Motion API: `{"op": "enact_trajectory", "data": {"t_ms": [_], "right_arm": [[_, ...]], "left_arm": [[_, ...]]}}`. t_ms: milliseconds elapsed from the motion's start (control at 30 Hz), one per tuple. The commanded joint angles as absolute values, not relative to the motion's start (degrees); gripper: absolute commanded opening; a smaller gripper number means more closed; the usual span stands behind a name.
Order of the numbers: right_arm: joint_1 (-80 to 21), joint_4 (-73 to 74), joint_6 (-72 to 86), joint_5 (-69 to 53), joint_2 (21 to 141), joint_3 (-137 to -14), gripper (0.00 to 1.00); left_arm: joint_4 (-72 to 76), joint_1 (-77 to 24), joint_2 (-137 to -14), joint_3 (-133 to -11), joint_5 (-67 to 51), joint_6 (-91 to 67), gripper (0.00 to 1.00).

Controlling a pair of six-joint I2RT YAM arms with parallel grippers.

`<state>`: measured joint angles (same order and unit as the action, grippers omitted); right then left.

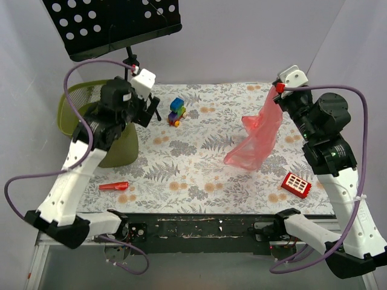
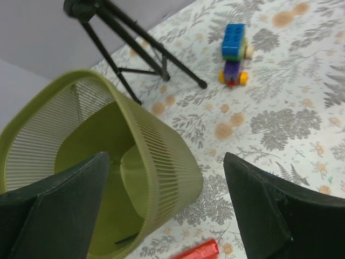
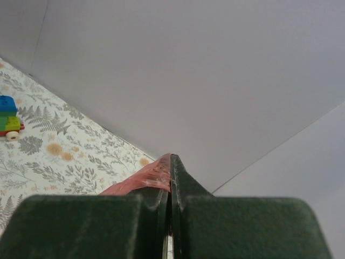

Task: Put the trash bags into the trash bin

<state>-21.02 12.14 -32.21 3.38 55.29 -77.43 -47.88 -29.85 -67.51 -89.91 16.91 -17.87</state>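
Right fingers (image 3: 226, 226) clamp the trash bag's (image 1: 257, 139) top corner; limp, featherlight film by the look of it, dangling over the surface's (image 1: 199, 175) right side. Left fingers (image 2: 59, 210) spread wide, empty, up beside the trash bin (image 1: 69, 103).

A: What rests directly on the fern-printed worktop (image 1: 199, 175)?
B: Olive trash bin (image 1: 123, 151), standing, at 9 o'clock; toy block train (image 1: 176, 112) at 12; red stick (image 1: 113, 186) at 7; red grid-faced block (image 1: 296, 185) at 4, all apart.
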Motion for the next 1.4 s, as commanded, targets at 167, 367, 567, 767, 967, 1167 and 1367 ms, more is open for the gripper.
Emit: {"op": "enact_trajectory", "data": {"t_ms": [167,367,567,767,967,1167,1367], "right_arm": [[-20.83,14.59,-28.48,-1.23,53.27,-82.1,0.01],[-20.83,11.78,-28.65,-1.75,52.82,-79.36,0.01],[-20.83,10.29,-29.53,-4.04,55.28,-80.6,0.01],[-20.83,9.32,-28.13,-5.54,57.74,-81.82,0.01],[-20.74,7.21,-29.7,-7.03,59.59,-82.53,0.01],[-20.83,3.96,-31.55,-7.21,61.78,-83.14,0.01],[-20.83,3.69,-32.34,-6.07,63.54,-85.52,0.01]], "left_arm": [[-74.52,-8.98,-86.73,-113.19,3.1,-29.79,0.76],[-78.84,-4.04,-91.32,-115.5,-6.4,-31.46,0.61],[-78.05,-4.04,-87.81,-112.16,-13.71,-33.04,0.57],[-77.78,-4.04,-83.68,-104.95,-11.69,-30.33,0.4],[-79.28,-4.04,-78.59,-104.94,-12.48,-26.99,0.22],[-79.19,-4.13,-71.64,-98.36,-15.11,-24.17,0.05],[-79.19,-4.13,-67.59,-93.52,-20.55,-26.54,0.0]]}}
